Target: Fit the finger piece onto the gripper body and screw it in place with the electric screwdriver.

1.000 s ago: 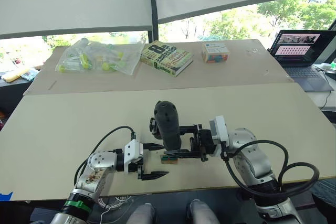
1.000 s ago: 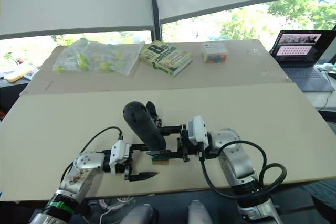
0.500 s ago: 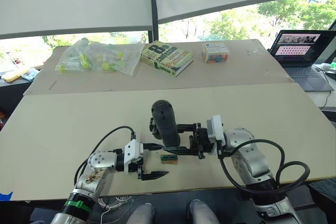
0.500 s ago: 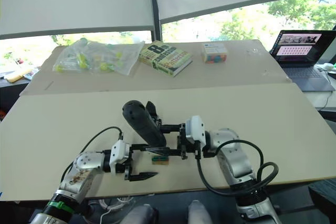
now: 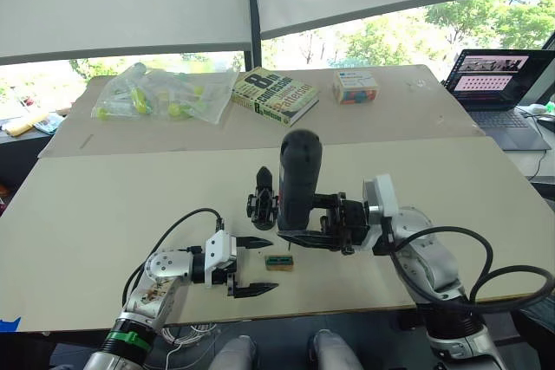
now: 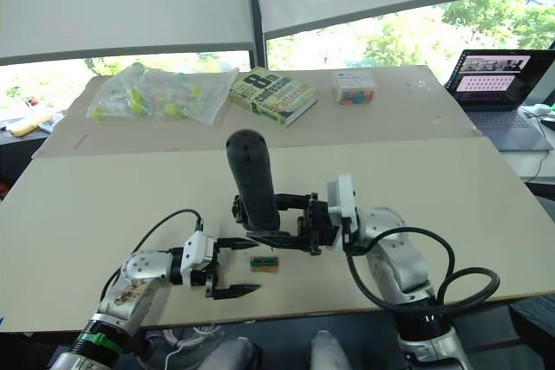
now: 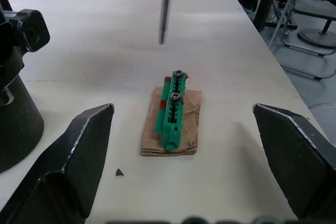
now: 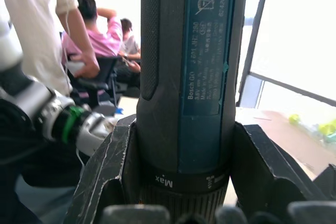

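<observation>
The long pale table carries everything. At its far edge a clear plastic bag lies stuffed with yellow-green bits, a book beside it, a small box further along, and a laptop is open off to the right. Nearer in, the right gripper is clamped around the electric screwdriver, holding it upright above the table. Just left of it stands the gripper body. The left gripper rests low, jaws wide apart, and before them lies a green strip holding screws on brown card.
</observation>
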Controlling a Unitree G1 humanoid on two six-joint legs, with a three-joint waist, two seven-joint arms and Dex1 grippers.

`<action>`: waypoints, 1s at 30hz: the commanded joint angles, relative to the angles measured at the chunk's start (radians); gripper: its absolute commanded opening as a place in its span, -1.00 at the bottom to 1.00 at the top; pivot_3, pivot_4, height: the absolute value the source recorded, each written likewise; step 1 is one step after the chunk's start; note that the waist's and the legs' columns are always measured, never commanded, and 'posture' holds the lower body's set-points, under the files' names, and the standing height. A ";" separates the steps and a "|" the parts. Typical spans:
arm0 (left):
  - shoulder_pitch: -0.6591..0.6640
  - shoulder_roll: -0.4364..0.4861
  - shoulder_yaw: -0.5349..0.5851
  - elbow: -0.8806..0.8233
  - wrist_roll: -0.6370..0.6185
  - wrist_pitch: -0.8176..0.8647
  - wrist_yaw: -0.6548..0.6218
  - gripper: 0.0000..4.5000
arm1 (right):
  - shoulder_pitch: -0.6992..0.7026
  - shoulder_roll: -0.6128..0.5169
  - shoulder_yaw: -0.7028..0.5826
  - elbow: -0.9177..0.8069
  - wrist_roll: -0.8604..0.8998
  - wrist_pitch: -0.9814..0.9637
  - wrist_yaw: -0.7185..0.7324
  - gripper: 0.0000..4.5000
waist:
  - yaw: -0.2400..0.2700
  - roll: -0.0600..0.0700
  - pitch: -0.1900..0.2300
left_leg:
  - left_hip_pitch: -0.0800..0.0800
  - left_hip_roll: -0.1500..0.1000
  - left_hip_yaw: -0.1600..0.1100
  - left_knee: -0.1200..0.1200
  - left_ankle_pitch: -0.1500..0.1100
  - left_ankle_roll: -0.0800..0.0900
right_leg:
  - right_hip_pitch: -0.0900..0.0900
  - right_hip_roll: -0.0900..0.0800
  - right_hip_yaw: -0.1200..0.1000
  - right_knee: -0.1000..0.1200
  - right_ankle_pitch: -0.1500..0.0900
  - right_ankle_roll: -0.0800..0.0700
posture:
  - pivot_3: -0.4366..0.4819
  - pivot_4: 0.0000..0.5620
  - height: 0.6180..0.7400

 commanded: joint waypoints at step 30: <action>0.019 0.007 -0.020 0.004 0.004 0.014 -0.013 1.00 | 0.002 0.013 0.012 -0.032 -0.029 0.015 -0.034 -0.13 | 0.000 0.000 0.000 | 0.000 0.000 0.000 0.000 0.000 0.000 | 0.000 0.000 0.000 -0.001 0.000 0.000 | -0.05 -0.47 1.00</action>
